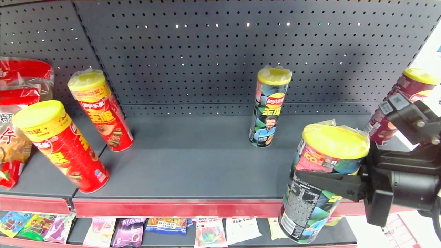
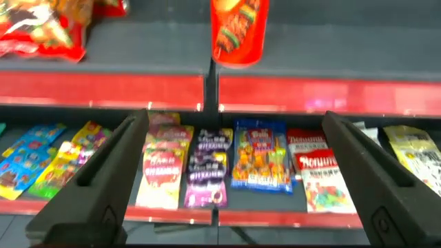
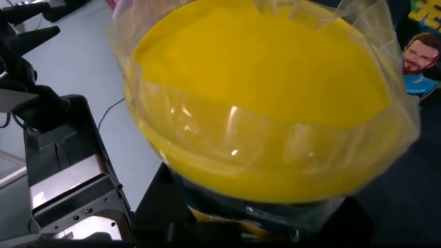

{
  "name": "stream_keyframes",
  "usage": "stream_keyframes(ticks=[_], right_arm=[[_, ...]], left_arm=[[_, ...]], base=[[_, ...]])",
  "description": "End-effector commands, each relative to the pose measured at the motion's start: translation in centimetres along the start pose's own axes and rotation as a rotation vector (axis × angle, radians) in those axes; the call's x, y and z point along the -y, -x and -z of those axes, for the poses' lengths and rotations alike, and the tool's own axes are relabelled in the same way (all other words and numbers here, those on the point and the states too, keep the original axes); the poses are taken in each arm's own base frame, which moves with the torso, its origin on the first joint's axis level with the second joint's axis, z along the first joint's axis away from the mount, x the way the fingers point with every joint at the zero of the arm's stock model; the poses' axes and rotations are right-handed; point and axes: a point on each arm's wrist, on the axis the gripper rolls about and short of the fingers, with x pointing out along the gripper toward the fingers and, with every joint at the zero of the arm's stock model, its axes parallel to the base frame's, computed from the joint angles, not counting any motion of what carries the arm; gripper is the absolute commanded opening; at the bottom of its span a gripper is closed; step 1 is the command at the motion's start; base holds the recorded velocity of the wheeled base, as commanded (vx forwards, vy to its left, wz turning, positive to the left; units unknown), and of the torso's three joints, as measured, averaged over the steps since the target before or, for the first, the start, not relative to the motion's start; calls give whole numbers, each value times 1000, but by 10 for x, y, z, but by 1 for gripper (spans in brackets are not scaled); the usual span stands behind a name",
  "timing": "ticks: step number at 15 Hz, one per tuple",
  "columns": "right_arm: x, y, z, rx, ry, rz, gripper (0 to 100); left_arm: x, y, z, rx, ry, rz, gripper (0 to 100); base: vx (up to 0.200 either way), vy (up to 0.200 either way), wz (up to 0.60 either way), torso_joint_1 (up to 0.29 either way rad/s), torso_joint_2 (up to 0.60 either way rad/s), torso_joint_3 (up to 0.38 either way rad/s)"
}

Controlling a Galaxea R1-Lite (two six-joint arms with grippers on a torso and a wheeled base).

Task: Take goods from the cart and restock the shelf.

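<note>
Yellow plastic caps the held canister [image 1: 308,206], which the right jaws clamp around its middle with one dark finger lying across the label. The tube hangs tilted at the front edge of the shelf [image 1: 193,165], its base low before the red front rail [image 1: 172,208]. Gripping it mid-body leaves the base free, probably so that it can be stood down upright; I judge the carry nearly done and the placing not yet begun. From the right wrist its lid [image 3: 255,89] sits directly above the jaws under a loose clear wrap. Beyond the right jaws, toward the left arm's side, a matching dark canister [image 1: 268,106] stands upright near the pegboard back. The bare deck between it and the jaws looks the likely spot for the held one. A maroon canister [image 1: 410,89] stands just behind the right arm, close enough to be knocked. Well apart, on the left arm's side, a red canister [image 1: 101,110] stands with a nearer red canister [image 1: 60,146] in front of it. The left jaws gape wide and hold nothing, facing the sachets [image 2: 207,165] on the lower shelf. On labels, the dark tubes carry a round red-and-yellow logo, bold yellow characters and a bearded figure in blue [image 3: 420,55]. The held tube turns a panel of fine print outward, too small to make out.
</note>
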Motion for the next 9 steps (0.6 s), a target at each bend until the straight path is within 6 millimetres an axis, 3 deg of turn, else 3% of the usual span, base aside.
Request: stream_keyframes(ticks=[1,9], right_arm=[[0,-1,0,-3,-1,-1,0],[0,1,-4,15,11,1,0]], left_arm=[[0,0,0,-1,2,-1,100],[0,0,0,-1,-2,0,100]], base=[[0,0,0,0,0,0],[0,0,0,0,0,0]])
